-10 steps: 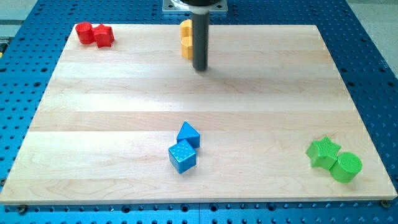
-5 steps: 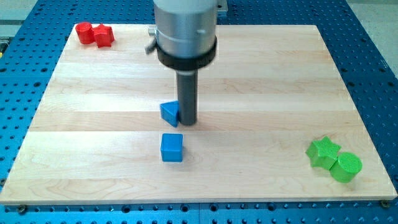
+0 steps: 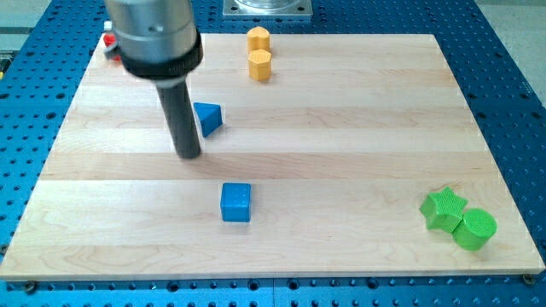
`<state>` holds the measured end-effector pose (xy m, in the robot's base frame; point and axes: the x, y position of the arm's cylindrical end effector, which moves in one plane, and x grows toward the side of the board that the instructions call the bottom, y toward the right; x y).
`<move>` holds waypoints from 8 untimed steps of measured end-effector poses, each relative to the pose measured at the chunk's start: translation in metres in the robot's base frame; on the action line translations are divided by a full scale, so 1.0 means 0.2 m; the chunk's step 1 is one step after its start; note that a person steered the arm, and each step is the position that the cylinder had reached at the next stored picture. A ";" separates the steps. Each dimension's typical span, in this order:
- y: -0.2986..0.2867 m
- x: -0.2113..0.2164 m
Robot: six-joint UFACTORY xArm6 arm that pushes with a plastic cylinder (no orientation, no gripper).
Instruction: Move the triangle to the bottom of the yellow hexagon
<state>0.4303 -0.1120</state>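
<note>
The blue triangle [image 3: 209, 117] lies on the wooden board, left of centre in the upper half. Two yellow blocks stand at the view's top centre: one [image 3: 258, 38] at the board's edge and the yellow hexagon [image 3: 260, 64] just below it. The triangle is below and to the left of the hexagon, well apart from it. My tip [image 3: 188, 156] rests on the board just left of and below the triangle, close to it; I cannot tell if they touch.
A blue cube [image 3: 236, 203] sits below the triangle. A green star [image 3: 444, 209] and a green cylinder [image 3: 474, 229] are at the bottom right. A red block [image 3: 110, 40] peeks out behind the arm at the top left.
The triangle has moved up and to the left, away from the blue cube. My tip has moved from the triangle's right side to its lower left. The yellow blocks show again.
</note>
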 end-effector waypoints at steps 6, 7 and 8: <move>0.30 -0.20; 0.30 -0.27; 0.32 -0.27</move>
<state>0.3762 -0.0484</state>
